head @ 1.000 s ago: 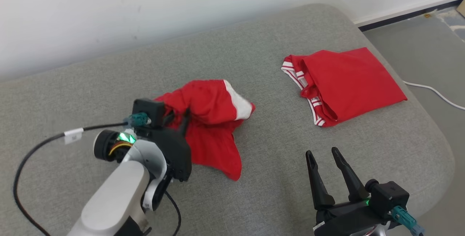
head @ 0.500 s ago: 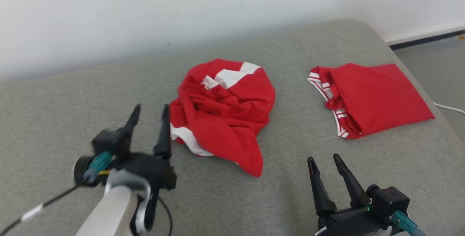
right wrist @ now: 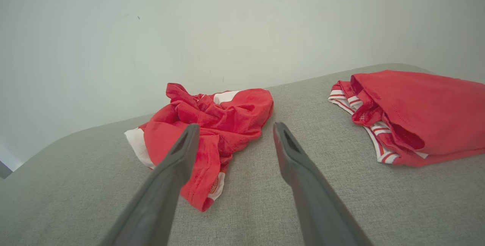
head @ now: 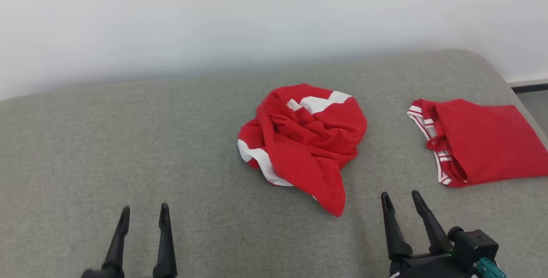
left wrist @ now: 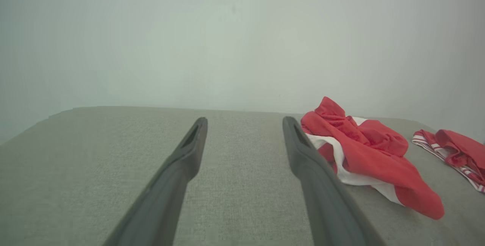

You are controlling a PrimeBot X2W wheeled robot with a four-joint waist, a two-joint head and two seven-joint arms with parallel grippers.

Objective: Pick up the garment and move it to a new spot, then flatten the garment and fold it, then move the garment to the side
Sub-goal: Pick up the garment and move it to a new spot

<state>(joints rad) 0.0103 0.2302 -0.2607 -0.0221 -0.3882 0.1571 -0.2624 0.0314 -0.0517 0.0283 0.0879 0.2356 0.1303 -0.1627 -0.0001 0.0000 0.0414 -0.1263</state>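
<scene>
Garment [head: 304, 141] crumpled on cushion [head: 128, 141].

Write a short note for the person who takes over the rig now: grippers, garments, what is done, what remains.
Left gripper: open, empty, over the bare grey cushion.
Right gripper: open, empty, near the lower tip of the crumpled red garment.
That garment: a loose heap at mid cushion.
Folded red garment: at the cushion's right edge.
Done: one garment folded, set aside.
Left: flatten the heap, fold it, move it aside.
</scene>
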